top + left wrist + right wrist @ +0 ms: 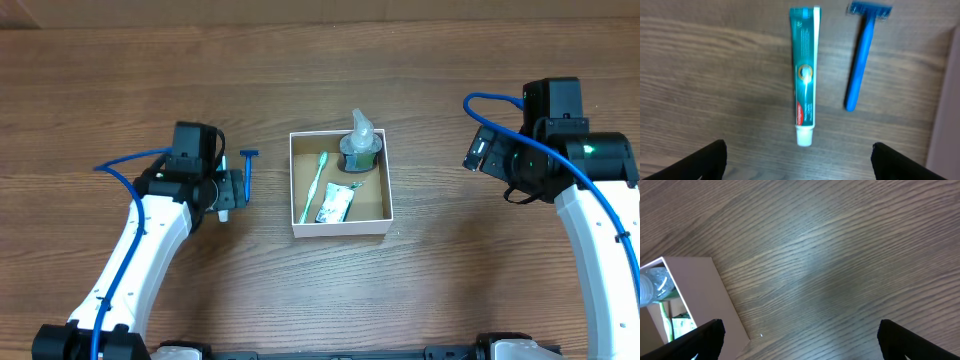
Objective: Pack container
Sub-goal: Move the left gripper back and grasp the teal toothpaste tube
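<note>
Two grippers, both w/ jaws spread wide, holding nothing: left gripper [800, 162] has toothpaste tube [804, 75] at 12 o'clock in its wrist view, blue razor [862, 55] at the tube's 3 o'clock; right gripper [800, 340] is over bare table [840, 255]. Container [340, 228] sits mid-table, at 3 o'clock from left gripper, w/ toothbrush [314, 187] & sachet [335, 202] inside.

A wooden table [420, 290] bears everything. In the left wrist view a teal toothpaste tube [804, 75] lies with its white cap toward 6 o'clock. At its 3 o'clock, close but apart, lies a blue razor [861, 60], head toward 12 o'clock. Inside the container [340, 228] lie a green toothbrush [315, 187], a small sachet [335, 203] at its 3 o'clock, and a dark pot under clear plastic [360, 148] at its 1 o'clock.
</note>
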`<state>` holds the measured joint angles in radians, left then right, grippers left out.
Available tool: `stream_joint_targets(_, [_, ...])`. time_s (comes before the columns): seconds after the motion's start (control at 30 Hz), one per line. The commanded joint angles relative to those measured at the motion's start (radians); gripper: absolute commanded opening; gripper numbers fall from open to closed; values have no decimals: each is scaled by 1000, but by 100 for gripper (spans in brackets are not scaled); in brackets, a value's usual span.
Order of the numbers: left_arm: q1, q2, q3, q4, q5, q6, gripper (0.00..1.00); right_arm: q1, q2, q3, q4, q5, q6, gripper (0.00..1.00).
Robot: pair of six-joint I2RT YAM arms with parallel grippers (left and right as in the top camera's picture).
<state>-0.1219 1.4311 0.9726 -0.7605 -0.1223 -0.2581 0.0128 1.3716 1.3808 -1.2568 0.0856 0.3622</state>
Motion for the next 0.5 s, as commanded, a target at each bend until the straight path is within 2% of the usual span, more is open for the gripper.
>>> stream_joint_targets(0.0, [4, 4, -117, 122, 27, 19, 86, -3, -3, 21, 3, 7, -2, 100])
stream_joint_targets(0.3, [4, 24, -225, 297, 8, 19, 79, -3, -3, 21, 3, 7, -2, 100])
stream_joint_targets(0.47, [4, 111, -224, 365, 7, 19, 78, -3, -3, 21, 3, 7, -2, 100])
